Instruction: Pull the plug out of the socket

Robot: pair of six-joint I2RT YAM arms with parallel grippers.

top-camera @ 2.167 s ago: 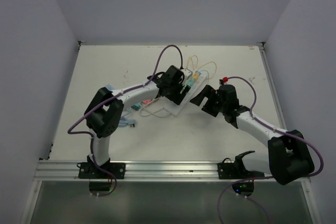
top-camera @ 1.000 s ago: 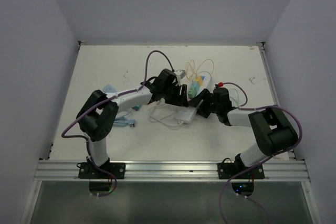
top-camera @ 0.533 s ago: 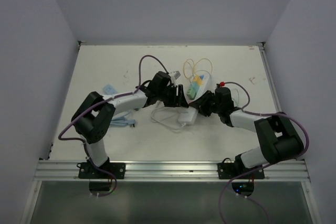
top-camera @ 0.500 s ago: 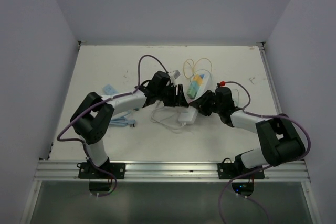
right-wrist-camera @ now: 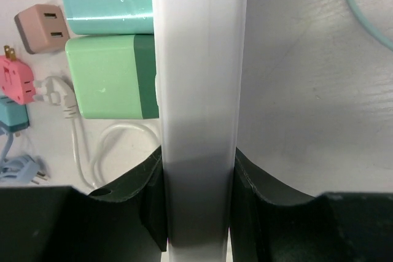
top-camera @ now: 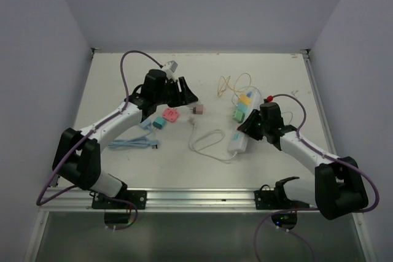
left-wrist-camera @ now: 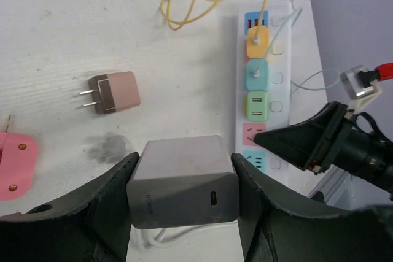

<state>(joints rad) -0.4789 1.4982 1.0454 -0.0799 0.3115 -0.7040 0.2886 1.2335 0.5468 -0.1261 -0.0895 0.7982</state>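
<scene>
The left gripper [left-wrist-camera: 184,159] is clamped on the grey charger [left-wrist-camera: 183,183], one finger pressed to each side of the block and its port face turned toward the wrist camera. The charger is out of the power strip [top-camera: 239,132] and held well to the strip's left, over the middle of the white table [top-camera: 116,78]. The right gripper [right-wrist-camera: 196,157] is closed across the near end of the strip, with a dark finger [right-wrist-camera: 153,194] against each long edge. Three plugs sit in a row on the strip: a yellow plug [left-wrist-camera: 258,47] farthest from the gripper, then a teal plug [left-wrist-camera: 256,78], then a green plug [left-wrist-camera: 256,107]; the sockets between the green plug and the gripper stand open. Between the two arms, a brown-pink adapter [top-camera: 198,110] and a pink plug [top-camera: 170,116] lie loose on the table, prongs showing. A yellow cable [top-camera: 233,84] loops beyond the strip's far end, and a white cable [top-camera: 209,142] curls just left of the strip.
</scene>
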